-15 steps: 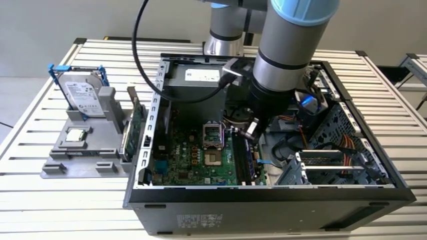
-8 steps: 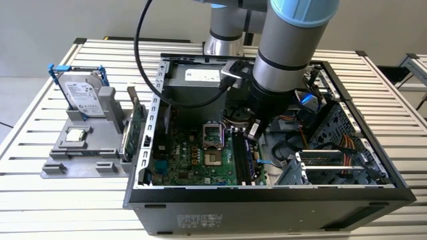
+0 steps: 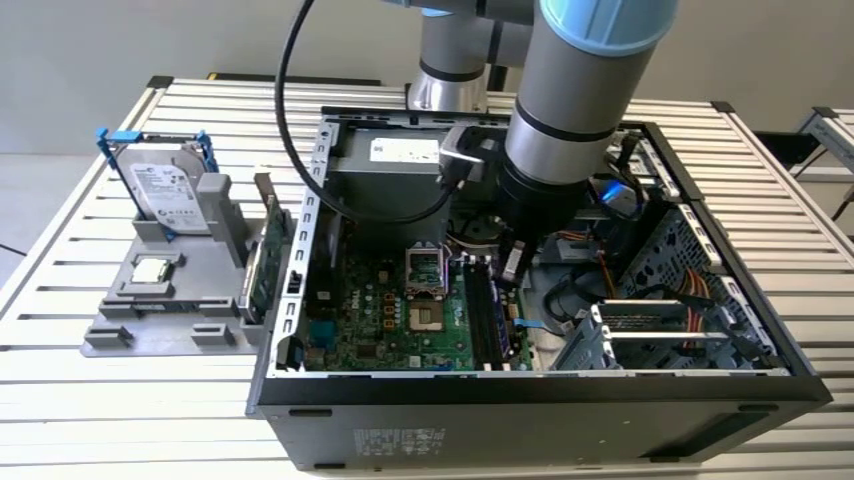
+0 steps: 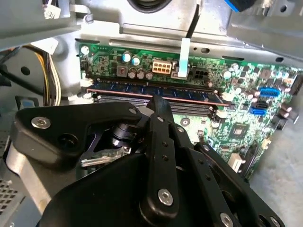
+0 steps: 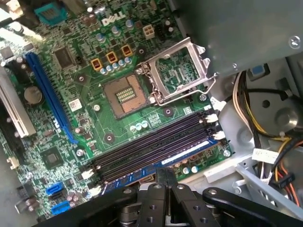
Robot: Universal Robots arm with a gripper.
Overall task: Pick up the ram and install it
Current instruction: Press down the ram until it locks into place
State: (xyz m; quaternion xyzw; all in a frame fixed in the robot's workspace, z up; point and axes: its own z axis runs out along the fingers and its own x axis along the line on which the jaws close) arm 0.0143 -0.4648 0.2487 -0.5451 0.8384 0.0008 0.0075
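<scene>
The case lies open on the table, and the gripper is low inside it over the slots. The ram lies along the outermost slot, its long axis parallel to the others. The fingers look closed together above it. Pressing should be straight down and even, I think.

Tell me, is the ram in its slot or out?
In. In the second wrist view the ram stands in a slot on the motherboard, by the gripper. Fully clicked in: cannot tell.
</scene>
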